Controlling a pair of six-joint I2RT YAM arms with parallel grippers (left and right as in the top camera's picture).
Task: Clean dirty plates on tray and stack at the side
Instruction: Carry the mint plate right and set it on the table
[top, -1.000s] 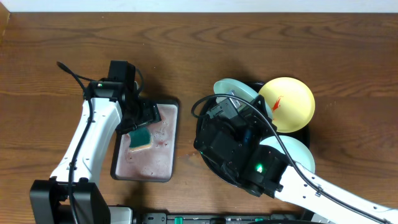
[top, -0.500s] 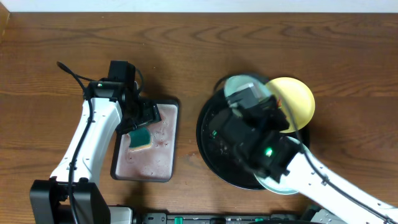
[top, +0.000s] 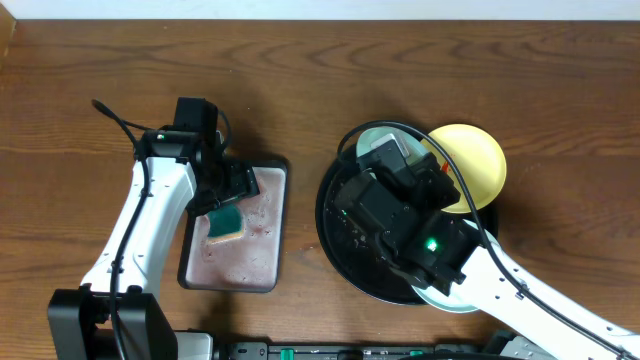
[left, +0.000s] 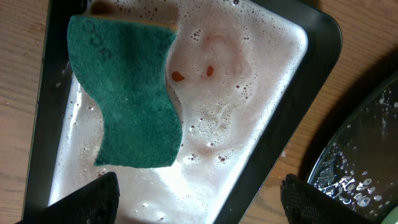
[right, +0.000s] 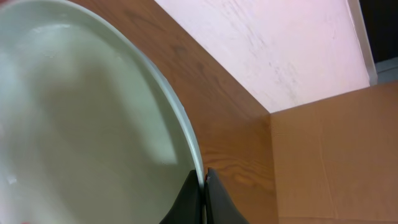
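Plates are hard to see from above, because the right arm (top: 420, 230) covers most of the black tray (top: 330, 225). The right tool (right: 202, 186) pinches the rim of a pale plate (right: 81, 124) at the tray's far side. The yellow plate (top: 475, 165) sits at the tray's far right edge, its red smear mostly hidden. A second pale plate (top: 445, 300) peeks out under the arm. The left tool (left: 202, 202) hangs over the metal pan (left: 298, 106) on the desk (top: 300, 80). Only its two tips show, spread wide apart. The green sponge (left: 127, 99) lies in foamy water.
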